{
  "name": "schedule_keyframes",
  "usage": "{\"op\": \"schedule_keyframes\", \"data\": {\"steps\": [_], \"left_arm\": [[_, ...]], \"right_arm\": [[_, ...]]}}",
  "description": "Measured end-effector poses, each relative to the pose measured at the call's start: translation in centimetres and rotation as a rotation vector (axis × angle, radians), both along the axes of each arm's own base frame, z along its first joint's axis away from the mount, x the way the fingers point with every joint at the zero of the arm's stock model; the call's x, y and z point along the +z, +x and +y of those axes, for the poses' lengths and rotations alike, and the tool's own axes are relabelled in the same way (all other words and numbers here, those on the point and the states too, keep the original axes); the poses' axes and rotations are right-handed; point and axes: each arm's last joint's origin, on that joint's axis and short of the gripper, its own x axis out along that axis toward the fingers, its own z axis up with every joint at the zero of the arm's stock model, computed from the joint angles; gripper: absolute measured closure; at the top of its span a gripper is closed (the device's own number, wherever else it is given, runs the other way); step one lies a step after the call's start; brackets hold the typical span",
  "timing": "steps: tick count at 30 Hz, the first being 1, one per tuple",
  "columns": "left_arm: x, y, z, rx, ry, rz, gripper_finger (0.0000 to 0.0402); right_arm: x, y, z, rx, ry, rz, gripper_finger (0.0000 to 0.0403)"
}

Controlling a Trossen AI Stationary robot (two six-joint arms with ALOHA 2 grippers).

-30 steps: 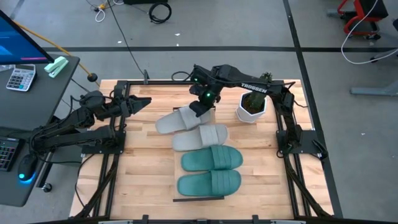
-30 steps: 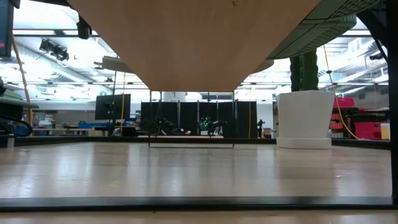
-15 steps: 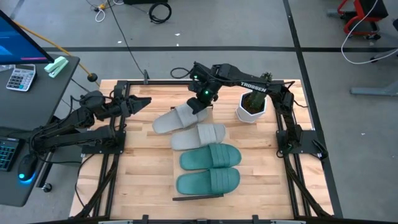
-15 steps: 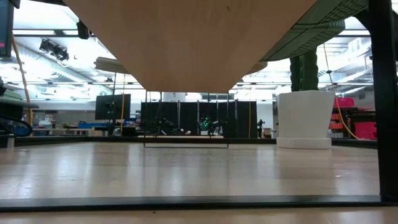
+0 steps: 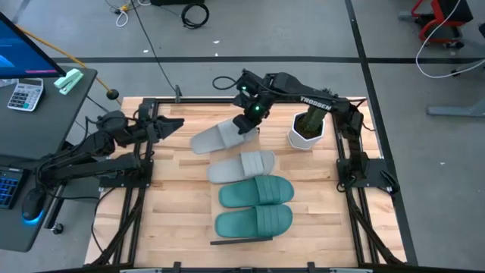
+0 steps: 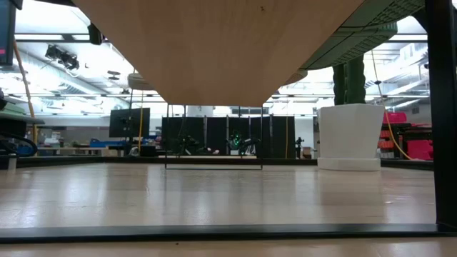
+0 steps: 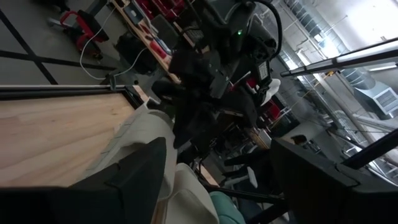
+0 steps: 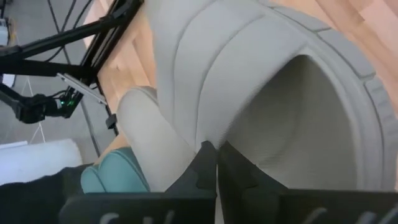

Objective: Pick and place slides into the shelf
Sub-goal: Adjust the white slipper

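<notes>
The right gripper (image 5: 246,123) pinches the strap of one grey slide (image 5: 216,137) tight between its fingers, lifting it behind the other three slides. It should keep that hold and move slowly. The left gripper (image 5: 168,126) waits apart, fingers spread. The shelf is hard to make out.

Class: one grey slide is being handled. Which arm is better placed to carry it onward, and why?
The right: its hand is already shut on the grey slide. The left hand waits apart at the table's left edge.
</notes>
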Motion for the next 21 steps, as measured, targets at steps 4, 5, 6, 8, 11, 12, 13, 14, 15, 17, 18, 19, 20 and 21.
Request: {"op": "schedule_keyframes", "data": {"steps": [4,5,6,8,11,12,13,14,15,17,18,19,20,21], "left_arm": [[0.1,-0.2,0.0,0.016,0.002,-0.01,0.0108],[0.1,-0.3,-0.1,0.017,0.003,-0.012,0.0108],[0.1,-0.3,0.0,0.023,0.002,-0.011,0.0108],[0.1,-0.4,-0.1,0.029,0.003,-0.015,0.0108],[0.1,-0.4,0.0,0.043,0.016,-0.009,0.0108],[0.1,-0.4,0.0,0.047,0.015,-0.007,0.0108],[0.1,-0.4,0.0,0.051,0.015,-0.008,0.0108],[0.1,-0.5,0.0,0.055,0.016,-0.008,0.0108],[0.1,-0.5,0.0,0.057,0.016,-0.008,0.0108],[0.1,-0.5,0.0,0.06,0.015,-0.007,0.0108],[0.1,-0.5,0.0,0.06,0.015,-0.008,0.0108],[0.1,-0.5,0.0,0.06,0.015,-0.008,0.0108],[0.1,-0.5,0.0,0.06,0.015,-0.008,0.0108],[0.1,-0.5,0.0,0.06,0.015,-0.008,0.0108]], "right_arm": [[0.2,-1.0,-0.1,-0.024,0.028,0.055,0.0403],[0.2,-1.2,-0.1,-0.024,0.036,0.078,0.0403],[0.1,-1.4,-0.1,-0.02,0.041,0.1,0.0403],[0.1,-1.7,0.1,-0.009,0.055,0.119,0.0403],[0.1,-1.7,0.2,0.003,0.096,0.106,0.0403],[0.1,-1.5,0.2,-0.001,0.114,0.099,0.0403],[0.1,-1.4,0.2,-0.005,0.131,0.09,0.0403],[0.2,-1.3,0.2,-0.008,0.146,0.081,0.0403],[0.2,-1.2,0.2,-0.014,0.164,0.076,0.0403],[0.3,-1.1,0.2,-0.016,0.206,0.062,0.0403],[0.4,-1.1,0.2,-0.016,0.234,0.054,0.0403],[0.5,-1.1,0.1,-0.018,0.255,0.049,0.0403],[0.5,-1.1,0.0,-0.018,0.275,0.049,0.0403],[0.5,-1.1,0.0,-0.015,0.283,0.047,0.0403]]}}
